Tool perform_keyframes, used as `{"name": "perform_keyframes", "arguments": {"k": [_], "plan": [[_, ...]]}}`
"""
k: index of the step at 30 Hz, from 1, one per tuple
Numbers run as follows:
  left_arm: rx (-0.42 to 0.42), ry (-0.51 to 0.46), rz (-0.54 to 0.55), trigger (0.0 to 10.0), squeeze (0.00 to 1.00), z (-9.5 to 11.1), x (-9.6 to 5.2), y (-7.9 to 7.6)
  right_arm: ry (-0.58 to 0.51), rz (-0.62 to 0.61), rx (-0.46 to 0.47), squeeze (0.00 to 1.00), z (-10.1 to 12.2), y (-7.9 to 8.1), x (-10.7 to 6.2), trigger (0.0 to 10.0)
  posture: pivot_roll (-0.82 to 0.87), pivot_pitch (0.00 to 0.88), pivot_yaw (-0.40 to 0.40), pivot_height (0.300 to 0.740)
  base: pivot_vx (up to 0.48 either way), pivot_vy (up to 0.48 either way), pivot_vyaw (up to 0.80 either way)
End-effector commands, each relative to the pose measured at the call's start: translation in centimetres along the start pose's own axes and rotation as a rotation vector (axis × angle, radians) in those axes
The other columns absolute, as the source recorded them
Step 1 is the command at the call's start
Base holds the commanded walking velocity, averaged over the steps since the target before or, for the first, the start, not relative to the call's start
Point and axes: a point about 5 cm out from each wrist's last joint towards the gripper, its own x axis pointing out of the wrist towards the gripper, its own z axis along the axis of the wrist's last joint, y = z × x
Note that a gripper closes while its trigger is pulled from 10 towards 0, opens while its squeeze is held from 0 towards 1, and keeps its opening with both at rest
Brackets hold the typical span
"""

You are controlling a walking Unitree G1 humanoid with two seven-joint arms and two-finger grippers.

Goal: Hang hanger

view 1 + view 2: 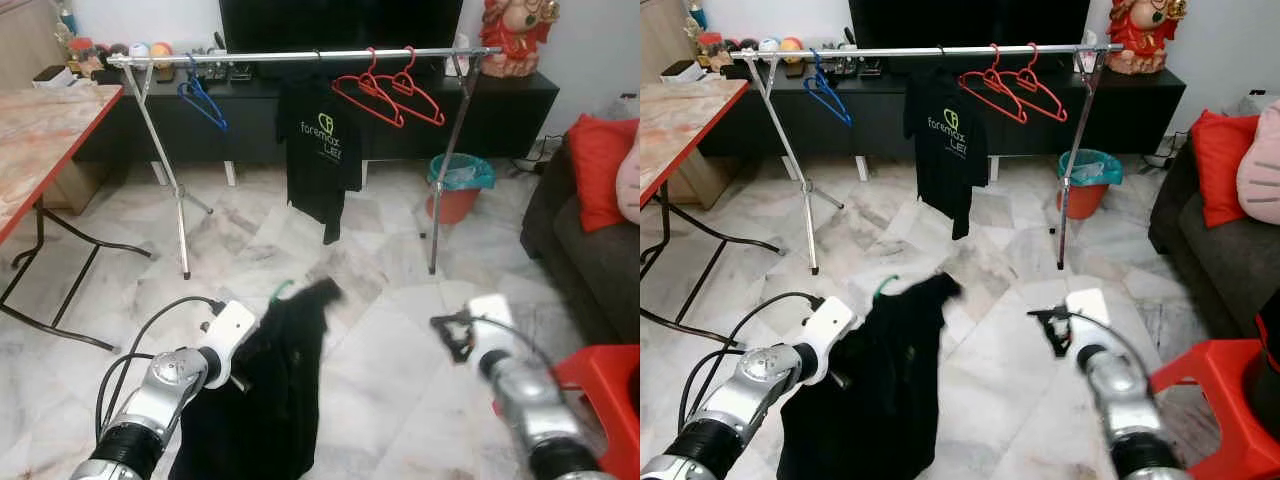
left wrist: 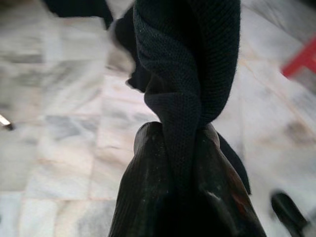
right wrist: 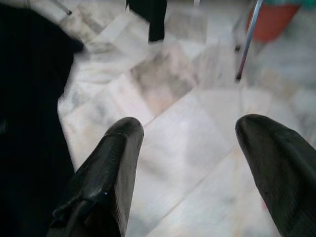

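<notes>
The left pincer (image 2: 182, 148) is clamped on a black shirt (image 1: 265, 390), the right pincer (image 3: 192, 163) spread apart, facing the bare marble floor.

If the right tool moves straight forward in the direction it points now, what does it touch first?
Probably the marble floor: the open right tool aims down at bare tiles. The rack leg and red bin lie farther on, though depth is uncertain.

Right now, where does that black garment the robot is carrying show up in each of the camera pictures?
Left eye view: black garment hangs low, left of centre, from the left gripper.
Right eye view: low, left of centre.
Left wrist view: bunched between the black fingers, centre.
Right wrist view: dark mass along one edge.
Shared landmark: the marble floor.
</notes>
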Motion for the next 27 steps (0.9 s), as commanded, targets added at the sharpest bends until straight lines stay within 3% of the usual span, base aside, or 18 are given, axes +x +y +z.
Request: {"name": "perform_keyframes", "arguments": {"k": [1, 2, 3, 4, 5, 9, 11, 15, 20, 24, 27], "plan": [[-0.004, -0.047, 0.077, 10.0, 0.00, 0.5, 0.0, 0.8, -0.006, -0.053, 0.057, 0.00, -0.3, -0.2, 0.1, 10.0, 0.00, 0.000, 0.005, 0.740, 0.000, 0.000, 0.00], [-0.012, -0.054, 0.109, 10.0, 0.00, 0.3, 0.0, 0.8, 0.005, -0.083, 0.089, 0.00, -0.7, -0.1, 0.1, 10.0, 0.00, 0.000, 0.005, 0.740, 0.000, 0.000, 0.00], [-0.134, -0.099, 0.213, 10.0, 0.00, -0.3, -0.3, 1.0, 0.062, -0.165, 0.153, 0.00, -2.7, 0.0, -0.3, 10.0, -0.01, 0.000, -0.001, 0.740, 0.000, 0.000, 0.00], [-0.134, -0.099, 0.213, 10.0, 0.00, -0.3, -0.3, 1.0, 0.062, -0.165, 0.153, 0.00, -2.7, 0.0, -0.3, 10.0, -0.01, 0.000, -0.001, 0.740, 0.000, 0.000, 0.00], [-0.221, -0.125, 0.261, 10.0, 0.00, -0.7, -0.5, 1.2, 0.099, -0.208, 0.186, 0.00, -3.9, 0.1, -0.6, 10.0, -0.01, 0.000, -0.001, 0.740, 0.000, 0.000, 0.00], [-0.310, -0.129, 0.320, 10.0, 0.00, -1.7, -0.8, 0.9, 0.192, -0.232, 0.327, 0.00, -7.1, 0.5, -1.8, 10.0, 0.00, 0.000, -0.021, 0.740, 0.000, 0.000, 0.00], [-0.321, -0.140, 0.335, 10.0, 0.00, -2.0, -0.8, 0.6, 0.244, -0.266, 0.286, 0.00, -8.4, 0.5, -2.4, 10.0, -0.01, 0.000, -0.014, 0.740, 0.000, 0.000, 0.00], [-0.358, -0.168, 0.335, 10.0, 0.00, -1.7, -0.5, 0.3, 0.328, -0.316, 0.340, 0.00, -11.1, 0.9, -3.9, 10.0, -0.01, 0.000, -0.002, 0.740, 0.000, 0.000, 0.00], [-0.395, -0.217, 0.379, 10.0, 0.00, 0.1, 0.2, 1.6, 0.346, -0.284, 0.325, 0.00, -11.9, 1.8, -4.3, 10.0, -0.04, 0.000, 0.006, 0.740, 0.192, 0.000, 0.00], [-0.345, -0.236, 0.312, 10.0, 0.00, 0.9, 0.9, 0.4, 0.376, -0.276, 0.313, 0.00, -12.6, 2.0, -4.7, 10.0, -0.03, 0.000, 0.001, 0.740, 0.387, 0.000, 0.00], [-0.358, -0.249, 0.319, 10.0, 0.00, 1.0, 1.0, 0.1, 0.400, -0.267, 0.285, 0.00, -13.1, 2.0, -5.0, 10.0, -0.01, 0.000, -0.014, 0.740, 0.393, 0.000, 0.00]]}}
